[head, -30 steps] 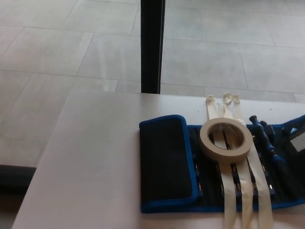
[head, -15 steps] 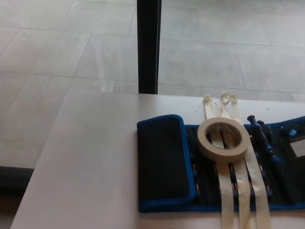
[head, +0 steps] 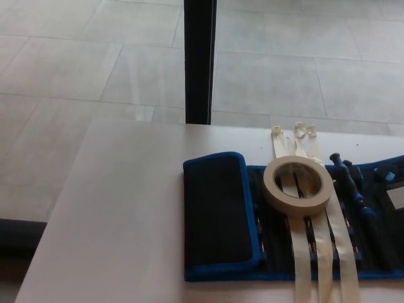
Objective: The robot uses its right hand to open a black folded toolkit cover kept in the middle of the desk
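Note:
The black toolkit with blue trim [head: 284, 218] lies on the white desk [head: 120, 214], spread out toward the right edge of the head view. Its left flap [head: 218, 211] is folded over onto the body. Blue-handled tools [head: 353, 189] show in the pockets on the right. A roll of cream masking tape [head: 298, 185] rests on the kit, over several cream tape strips [head: 319, 252] running front to back. Neither hand is in view.
A black post [head: 201, 60] stands behind the desk's far edge. Grey floor tiles [head: 76, 69] lie beyond and to the left. A small white label [head: 398, 196] sits at the kit's right edge.
The camera shifted slightly, left and then back, and the kit's right flap now lies flatter; a grey patch at the kit's right edge a second ago is no longer there.

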{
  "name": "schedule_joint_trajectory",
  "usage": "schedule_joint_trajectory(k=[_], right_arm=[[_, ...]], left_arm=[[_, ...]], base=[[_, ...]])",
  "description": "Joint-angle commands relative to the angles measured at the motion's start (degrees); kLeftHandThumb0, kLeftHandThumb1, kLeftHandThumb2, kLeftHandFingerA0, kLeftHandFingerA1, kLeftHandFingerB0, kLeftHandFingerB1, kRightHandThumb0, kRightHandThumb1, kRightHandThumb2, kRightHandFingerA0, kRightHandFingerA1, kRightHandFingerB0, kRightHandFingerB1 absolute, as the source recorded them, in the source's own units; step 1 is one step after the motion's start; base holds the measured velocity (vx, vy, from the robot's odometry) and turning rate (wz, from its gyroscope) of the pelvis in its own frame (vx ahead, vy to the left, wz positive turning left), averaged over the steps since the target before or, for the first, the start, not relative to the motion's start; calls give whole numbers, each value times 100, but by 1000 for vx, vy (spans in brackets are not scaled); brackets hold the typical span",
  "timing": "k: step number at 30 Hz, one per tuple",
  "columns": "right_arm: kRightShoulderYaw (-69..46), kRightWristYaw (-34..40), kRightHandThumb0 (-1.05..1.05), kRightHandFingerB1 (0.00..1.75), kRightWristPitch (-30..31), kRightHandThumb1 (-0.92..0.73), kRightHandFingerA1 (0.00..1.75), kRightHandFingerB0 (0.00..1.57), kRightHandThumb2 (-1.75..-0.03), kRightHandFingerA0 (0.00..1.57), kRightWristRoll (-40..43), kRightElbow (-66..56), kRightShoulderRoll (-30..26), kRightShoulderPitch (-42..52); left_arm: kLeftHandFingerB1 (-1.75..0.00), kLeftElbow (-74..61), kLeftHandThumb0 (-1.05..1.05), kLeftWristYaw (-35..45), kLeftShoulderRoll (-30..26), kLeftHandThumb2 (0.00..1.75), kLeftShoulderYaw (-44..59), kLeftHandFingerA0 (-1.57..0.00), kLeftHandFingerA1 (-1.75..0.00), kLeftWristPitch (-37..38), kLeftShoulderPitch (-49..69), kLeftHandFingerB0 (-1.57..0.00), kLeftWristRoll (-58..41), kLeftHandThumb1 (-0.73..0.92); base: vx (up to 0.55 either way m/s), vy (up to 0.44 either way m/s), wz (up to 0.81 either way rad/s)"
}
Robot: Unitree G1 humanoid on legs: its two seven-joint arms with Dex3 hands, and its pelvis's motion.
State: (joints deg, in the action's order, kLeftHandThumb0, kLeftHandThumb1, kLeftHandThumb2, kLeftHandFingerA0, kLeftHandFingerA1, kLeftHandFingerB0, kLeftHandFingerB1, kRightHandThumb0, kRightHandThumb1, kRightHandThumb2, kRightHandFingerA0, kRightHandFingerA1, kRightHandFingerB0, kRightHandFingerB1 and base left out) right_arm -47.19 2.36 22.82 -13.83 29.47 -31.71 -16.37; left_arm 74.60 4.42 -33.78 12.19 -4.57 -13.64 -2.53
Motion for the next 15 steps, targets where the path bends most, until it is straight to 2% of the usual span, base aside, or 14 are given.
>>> schedule_joint_trajectory(k=[1,3,4,5,6,7,8,9,10,11,12,13,14,15], right_arm=[[-1692,542,-53,53,121,-71,86,29,-62,44,1601,1420,-600,-32],[-1901,754,-51,55,126,-74,94,31,-61,41,1711,1655,-591,-119],[-2129,1058,-46,74,-99,-73,90,46,-61,46,1866,1975,-527,-183],[-2245,1221,-42,111,-284,-72,135,54,-62,50,1942,2116,-466,-193],[-2391,1404,-42,111,-427,-75,129,53,-63,49,2029,2199,-376,-225],[-2560,1618,-38,108,-511,-74,154,52,-62,58,2139,2197,-273,-299],[-2653,1865,-37,108,-653,-71,164,59,-61,65,2185,2368,-252,-377],[-2735,2007,-37,84,-815,-71,162,56,-61,64,2246,2475,-201,-428],[-2856,2177,-38,75,-980,-70,164,56,-61,67,2324,2484,-109,-497],[-2896,2390,-41,76,-1077,-69,164,54,-63,71,2313,2541,-65,-564],[-2903,2459,-41,76,-1112,-69,164,54,-63,71,2295,2591,-68,-589],[-2922,2456,-44,81,-1130,-72,163,53,-65,75,2310,2616,-70,-586],[-3097,2601,-43,78,-1399,-79,129,50,-63,48,2467,2685,68,-661],[-3130,2615,-43,78,-1430,-79,129,50,-63,48,2477,2704,50,-643]], left_arm=[[-98,29,-105,52,-167,148,17,-57,-109,-78,64,-34,60,40],[-98,22,-105,53,-162,148,39,-57,-110,-44,81,-34,39,39],[-94,28,-105,49,-160,149,78,-51,-109,-46,82,-21,2,39],[-99,25,-105,46,-161,148,86,-56,-114,-52,83,-29,-5,39],[-99,8,-105,61,-157,147,132,-57,-114,-46,93,-31,-52,39],[-104,-2,-105,76,-154,148,161,-62,-116,6,113,-41,-79,39],[-103,-1,-105,67,-153,148,184,-62,-116,-7,108,-40,-97,39],[-103,-6,-105,62,-154,148,195,-57,-115,-16,106,-38,-104,40],[-98,-1,-105,51,-153,149,196,-56,-112,-31,97,-30,-99,42],[-102,13,-105,42,-148,147,210,-60,-113,-37,109,-41,-106,41],[-102,17,-105,40,-146,147,219,-60,-113,-36,116,-41,-108,41],[-88,16,-80,24,-131,137,220,-32,-94,-39,115,-21,-106,36],[-86,-3,-80,15,-106,138,292,-32,-95,-69,108,-12,-177,36],[-86,-4,-80,14,-78,138,295,-32,-95,-66,125,-12,-178,36]], base=[[0,0,0],[0,0,0],[0,0,0],[0,0,0],[0,0,0],[0,0,0],[0,0,0],[0,0,0],[0,0,0],[0,0,0],[0,0,0],[0,0,0],[0,0,0],[0,0,0]])
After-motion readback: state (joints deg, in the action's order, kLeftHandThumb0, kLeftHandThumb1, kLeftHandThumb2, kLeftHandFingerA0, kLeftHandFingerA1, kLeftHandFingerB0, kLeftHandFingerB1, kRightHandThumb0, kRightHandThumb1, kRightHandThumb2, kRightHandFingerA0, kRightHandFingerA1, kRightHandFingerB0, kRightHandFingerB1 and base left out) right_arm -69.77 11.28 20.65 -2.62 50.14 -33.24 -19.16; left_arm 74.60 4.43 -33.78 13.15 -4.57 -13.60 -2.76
